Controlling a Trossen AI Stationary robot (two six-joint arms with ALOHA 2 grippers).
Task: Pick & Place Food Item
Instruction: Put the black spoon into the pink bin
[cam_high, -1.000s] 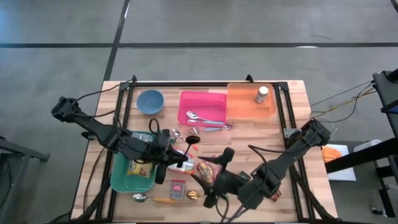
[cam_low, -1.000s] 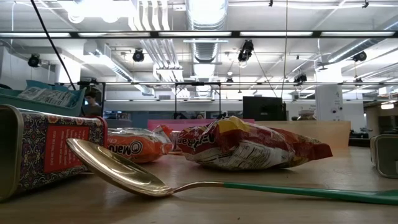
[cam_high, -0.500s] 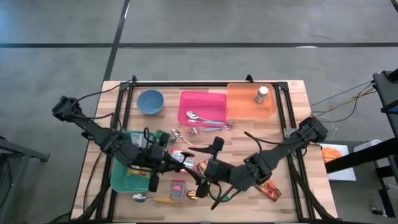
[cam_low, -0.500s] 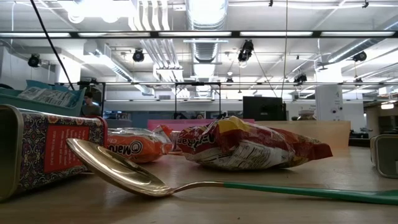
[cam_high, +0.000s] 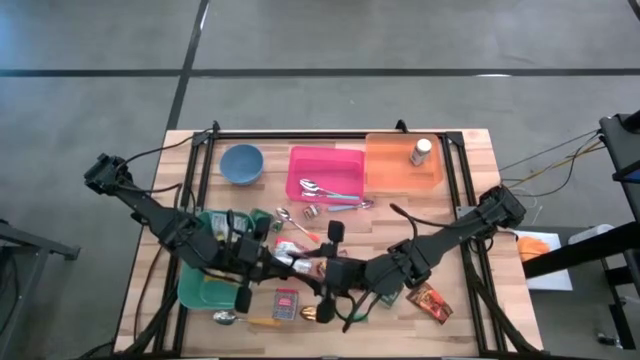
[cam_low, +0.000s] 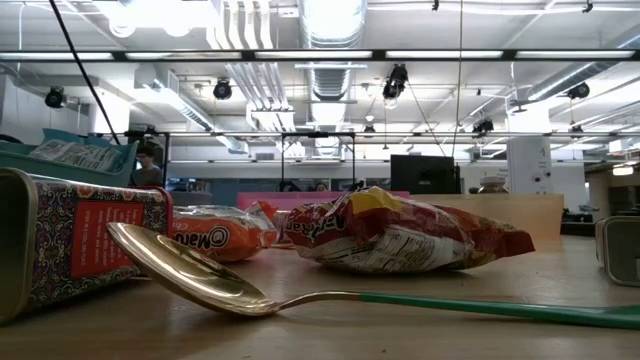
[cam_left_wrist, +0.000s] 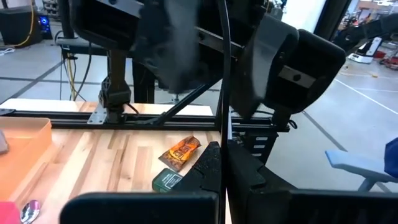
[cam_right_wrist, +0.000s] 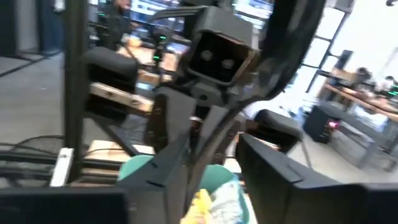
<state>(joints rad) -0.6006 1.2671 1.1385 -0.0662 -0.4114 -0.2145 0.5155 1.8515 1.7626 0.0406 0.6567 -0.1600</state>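
Note:
Both arms meet above the middle of the table. My left gripper (cam_high: 288, 264) (cam_left_wrist: 217, 169) is shut and points level at my right gripper (cam_high: 323, 272) (cam_right_wrist: 217, 180), which faces it with a gap between its fingers. I see nothing held by either. An orange noodle packet (cam_low: 215, 235) and a red-yellow snack bag (cam_low: 400, 235) lie flat on the table under the grippers, partly showing in the high view (cam_high: 303, 256). A teal bin (cam_high: 200, 290) stands at the near left. A yellow and pale packet (cam_right_wrist: 214, 196) appears to lie in it, behind my left gripper.
A patterned tin (cam_low: 70, 240) and a gold spoon with a green handle (cam_low: 200, 275) lie near the front edge. Two more packets (cam_high: 432, 300) lie at the near right. A blue bowl (cam_high: 241, 163), a pink tray (cam_high: 325, 160) and an orange tray (cam_high: 395, 172) stand along the far side.
My right gripper has swung toward the table's left, up to my left gripper, and the packets at the near right have come out from under its arm. The packets on the table have not moved.

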